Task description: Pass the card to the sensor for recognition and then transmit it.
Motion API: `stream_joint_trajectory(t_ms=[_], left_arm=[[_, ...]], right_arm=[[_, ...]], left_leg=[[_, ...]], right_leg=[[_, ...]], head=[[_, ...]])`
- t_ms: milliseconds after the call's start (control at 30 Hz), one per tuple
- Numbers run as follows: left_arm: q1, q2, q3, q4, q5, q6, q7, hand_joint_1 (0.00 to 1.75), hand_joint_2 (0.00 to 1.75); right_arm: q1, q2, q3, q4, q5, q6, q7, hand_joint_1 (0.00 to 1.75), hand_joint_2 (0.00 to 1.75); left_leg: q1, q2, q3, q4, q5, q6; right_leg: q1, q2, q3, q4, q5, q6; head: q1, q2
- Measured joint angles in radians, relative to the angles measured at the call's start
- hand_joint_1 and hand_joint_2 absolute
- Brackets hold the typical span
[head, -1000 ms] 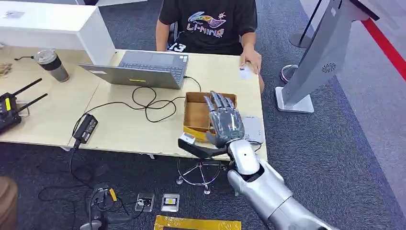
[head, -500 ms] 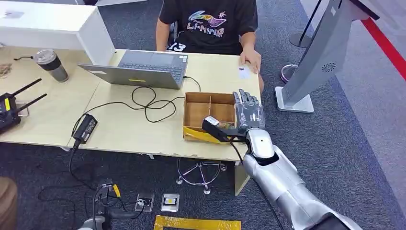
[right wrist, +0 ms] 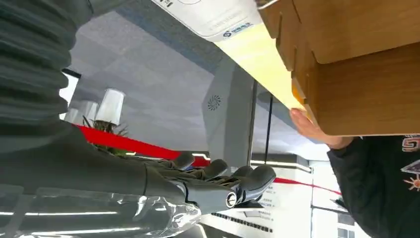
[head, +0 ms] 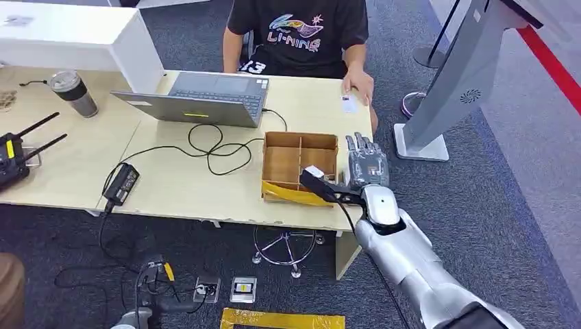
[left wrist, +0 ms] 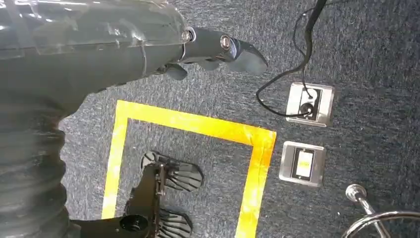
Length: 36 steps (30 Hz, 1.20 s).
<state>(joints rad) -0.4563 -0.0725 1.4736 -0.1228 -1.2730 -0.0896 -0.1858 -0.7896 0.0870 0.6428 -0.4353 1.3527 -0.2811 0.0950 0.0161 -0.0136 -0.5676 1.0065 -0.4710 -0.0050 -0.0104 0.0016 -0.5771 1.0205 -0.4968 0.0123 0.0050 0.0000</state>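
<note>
I see the right robot hand (head: pixel 365 166) raised over the near right corner of the counter (head: pixel 178 181), just beside the right wall of the cardboard box (head: pixel 300 166). Its fingers are extended and spread, pointing away from me, and its wrist camera reaches out to the left over the box's near right compartment. It holds nothing. In the right wrist view the same robot hand (right wrist: pixel 218 186) shows its fingers straight and apart, with the box and the counter edge close by.

The card (head: pixel 349 104) lies flat on the far right part of the counter, under the fingertips of the person's hand (head: pixel 360 86). It is well apart from the right robot hand, with bare counter between them.

The left robot hand (left wrist: pixel 218 49) hangs above the carpet, over a yellow tape outline (left wrist: pixel 198 129) and two floor sockets (left wrist: pixel 309 101). I cannot tell whether its fingers are apart or curled.

A laptop (head: pixel 205 99) sits open at the far side of the counter, with a black cable (head: pixel 205 147) looping toward the box. A grey kiosk stand (head: pixel 459 82) rises from the floor to the right of the counter.
</note>
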Motion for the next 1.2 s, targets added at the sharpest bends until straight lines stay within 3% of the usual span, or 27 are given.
stream_joint_trajectory(t_ms=[700,1033,1200], left_arm=[[-0.002,0.000,0.000,0.000,-0.008,-0.001,0.000,0.00,1.75],[-0.001,0.000,0.000,0.000,-0.008,-0.004,0.000,0.00,1.75],[-0.001,0.000,0.000,0.000,-0.011,-0.004,0.000,0.00,1.75]], right_arm=[[0.009,0.029,-0.018,-0.025,0.021,0.026,-0.087,0.00,1.75],[0.021,0.039,-0.018,-0.033,0.019,0.040,-0.096,0.00,1.75],[0.024,0.040,-0.018,-0.033,0.011,0.069,-0.096,0.09,1.75]], left_leg=[[0.000,0.000,0.000,0.000,0.000,0.000],[0.000,0.000,0.000,0.000,0.000,0.000],[0.000,0.000,0.000,0.000,0.000,0.000]], right_leg=[[0.000,0.000,0.000,0.000,0.000,0.000],[0.000,0.000,0.000,0.000,0.000,0.000],[0.000,0.000,0.000,0.000,0.000,0.000]], head=[[0.000,0.000],[0.000,0.000],[0.000,0.000]])
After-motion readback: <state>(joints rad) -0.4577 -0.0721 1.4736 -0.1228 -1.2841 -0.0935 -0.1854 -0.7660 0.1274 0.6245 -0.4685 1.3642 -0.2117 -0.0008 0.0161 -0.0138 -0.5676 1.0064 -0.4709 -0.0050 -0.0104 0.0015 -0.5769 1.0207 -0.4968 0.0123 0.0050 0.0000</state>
